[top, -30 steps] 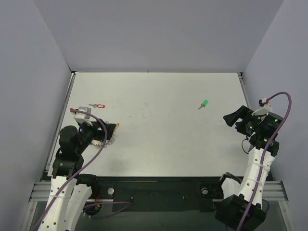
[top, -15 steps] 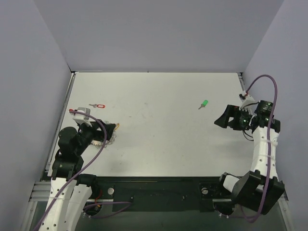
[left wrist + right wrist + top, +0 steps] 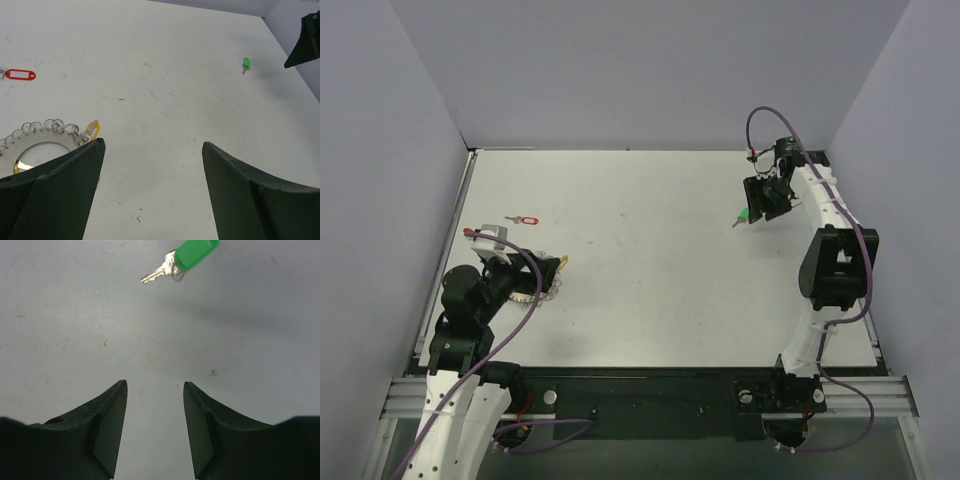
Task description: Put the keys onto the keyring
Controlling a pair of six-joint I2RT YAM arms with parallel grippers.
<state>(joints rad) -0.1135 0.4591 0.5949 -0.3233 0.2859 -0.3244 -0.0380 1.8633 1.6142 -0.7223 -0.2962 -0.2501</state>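
Note:
The green key lies on the white table at the far right. It also shows in the right wrist view and the left wrist view. My right gripper is open and empty above the table just beside it; in its own view the gripper is short of the key. The red key lies at the far left and shows in the left wrist view. The keyring with its yellow piece lies by my open left gripper, partly under the left finger.
Grey walls close in the table on three sides. In the top view the keyring lies near the left table edge under my left gripper. The right arm's tip shows at the upper right of the left wrist view.
My right arm has swung from the right table edge to the far side, and its gripper is now beside the green key. The left arm and keyring have not moved.

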